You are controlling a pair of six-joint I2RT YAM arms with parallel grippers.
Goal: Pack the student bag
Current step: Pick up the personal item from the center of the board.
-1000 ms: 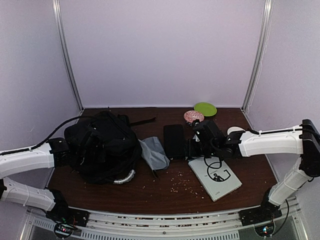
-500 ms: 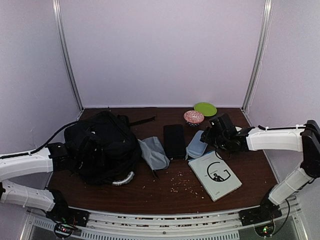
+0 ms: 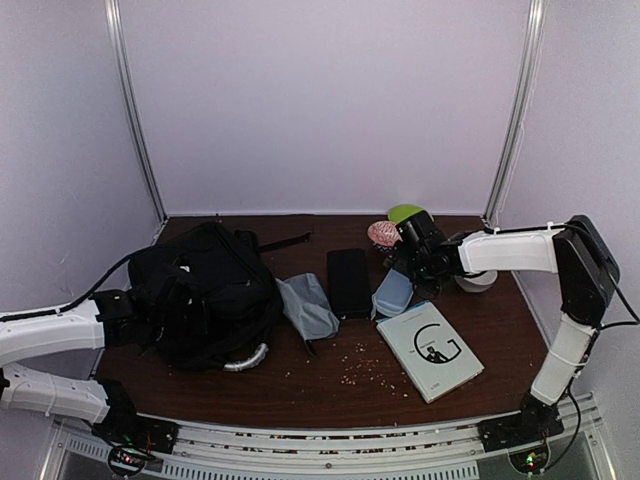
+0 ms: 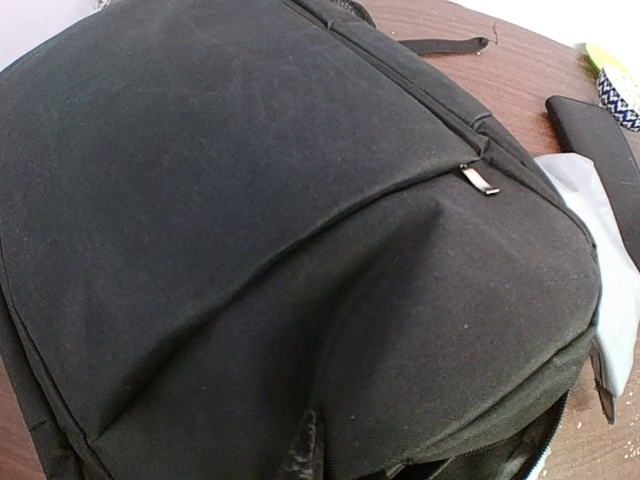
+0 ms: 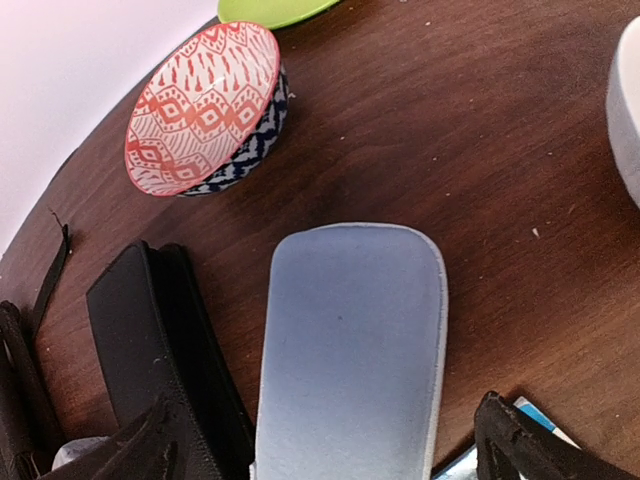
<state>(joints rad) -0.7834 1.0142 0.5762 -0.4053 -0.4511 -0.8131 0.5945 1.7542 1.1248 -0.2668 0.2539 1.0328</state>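
The student bag (image 3: 205, 295) is a large black fabric backpack at the left, with its silvery-grey handle (image 3: 248, 357) at the near end. It fills the left wrist view (image 4: 300, 200). My left gripper (image 3: 128, 305) is pressed into the bag's left side. Its fingers are buried in the fabric, which creases around one dark fingertip (image 4: 305, 450). My right gripper (image 3: 403, 268) is open and empty, just above a light blue flat case (image 3: 392, 292). Its fingers (image 5: 150, 440) straddle the case's near end (image 5: 350, 330).
A small black case (image 3: 348, 282) and a grey pouch (image 3: 305, 305) lie between the bag and the blue case. A white book (image 3: 430, 350) lies near right. A patterned bowl (image 5: 205, 105), a green plate (image 3: 405, 213) and a white cup (image 3: 478, 280) stand at the back right. Crumbs litter the table's middle.
My right gripper swung right off the blue case, uncovering it, then moved back towards the bowl and turned over the case. The left arm shifted slightly; the bag stayed put.
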